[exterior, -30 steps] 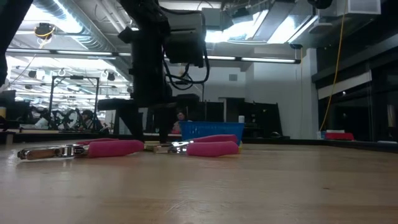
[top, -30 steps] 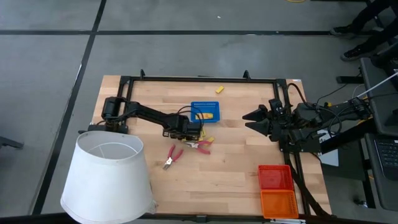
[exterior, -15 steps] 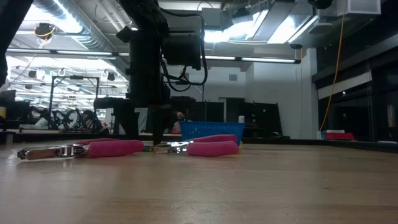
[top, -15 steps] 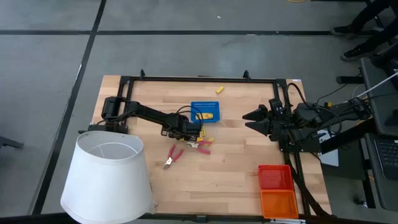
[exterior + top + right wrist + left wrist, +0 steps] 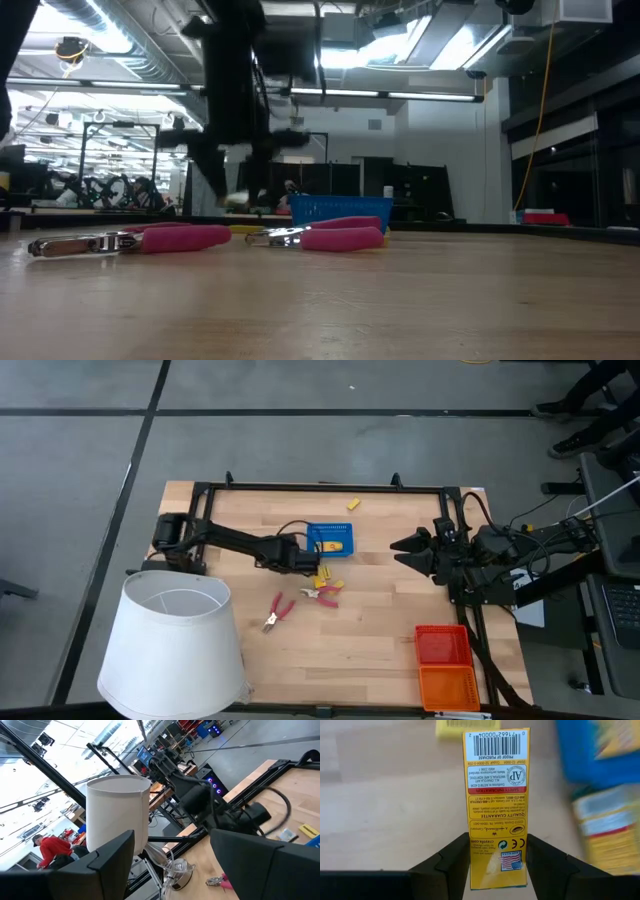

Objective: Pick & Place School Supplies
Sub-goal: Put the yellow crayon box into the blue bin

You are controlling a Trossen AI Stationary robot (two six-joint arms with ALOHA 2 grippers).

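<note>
The left gripper [image 5: 497,862] pinches 1 yellow pack [image 5: 496,805] between its 2 fingers [image 5: 451,857], the pack's long axis running straight out from the jaws, barcode end farthest from the wrist. In the high view that gripper [image 5: 308,559] sits just beside the blue tray [image 5: 331,539], on the tray's left, so the tray lies a short way off, toward the back of the table from the line the arm already points along. That is the relation the drop turns on, I judge: the pack must clear the near wall before release. More packs [image 5: 327,574] and 2 red pliers [image 5: 276,611] lie on the table [image 5: 380,620] nearby. The right gripper [image 5: 405,548] waits well apart, fingers spread, holding nothing.
</note>
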